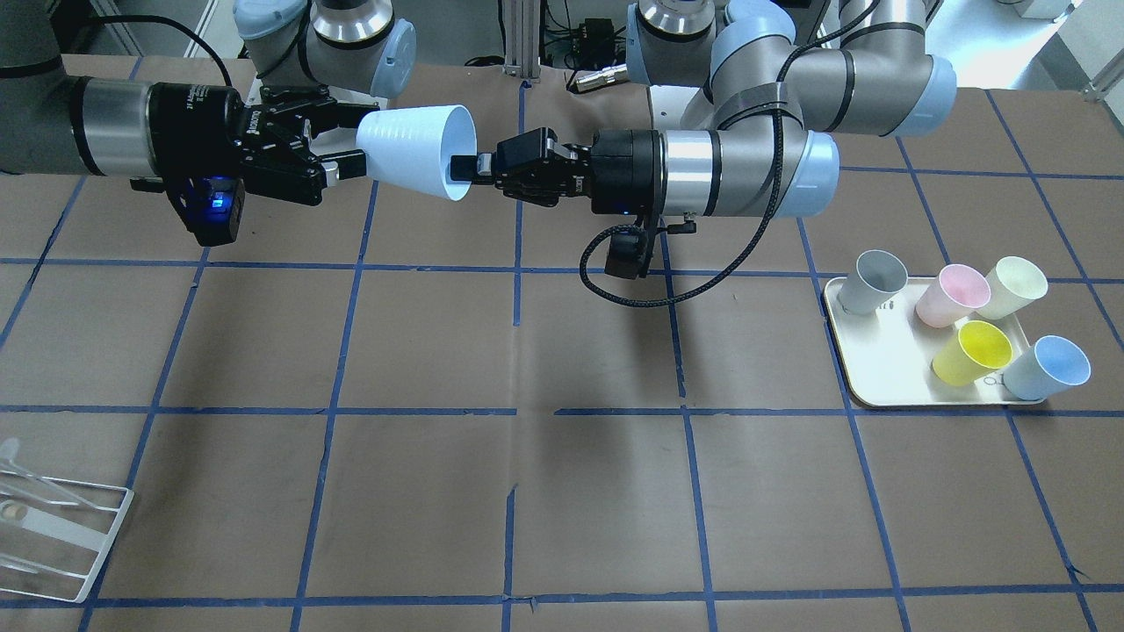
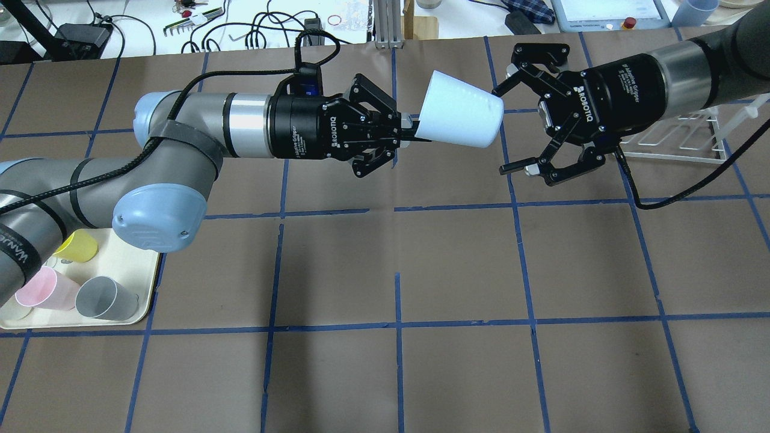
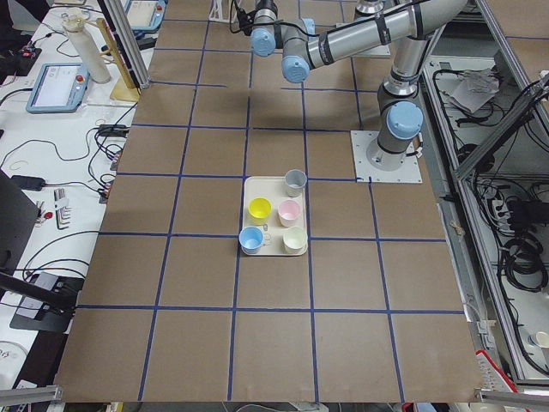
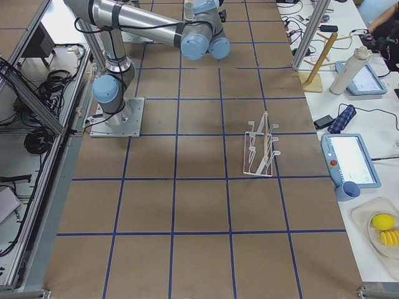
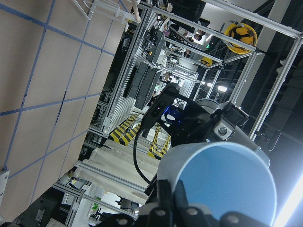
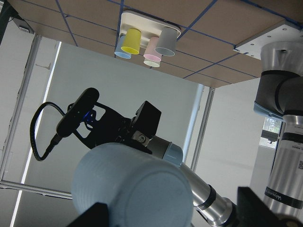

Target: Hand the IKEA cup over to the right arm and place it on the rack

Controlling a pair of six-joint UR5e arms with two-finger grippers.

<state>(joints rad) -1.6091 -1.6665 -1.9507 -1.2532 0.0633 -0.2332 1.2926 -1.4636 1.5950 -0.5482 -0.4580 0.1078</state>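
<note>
The pale blue IKEA cup (image 1: 413, 149) hangs on its side in mid-air above the table's far half; it also shows in the overhead view (image 2: 460, 117). My left gripper (image 1: 465, 165) is shut on the cup's rim, one finger inside the mouth. My right gripper (image 1: 351, 140) is open, its fingers straddling the cup's closed narrow end (image 2: 505, 129) without clamping it. The right wrist view shows the cup's bottom (image 6: 132, 184) between the spread fingers (image 6: 90, 215). The white wire rack (image 2: 680, 141) stands on the table beneath the right arm, and shows at the front-facing view's lower left (image 1: 53, 527).
A cream tray (image 1: 878, 369) on the left arm's side holds a grey cup (image 1: 874, 281), a pink cup (image 1: 953, 294), a cream cup (image 1: 1014, 288), a yellow cup (image 1: 970, 353) and the second pale blue cup (image 1: 1049, 367). Blue tape lines grid the brown table.
</note>
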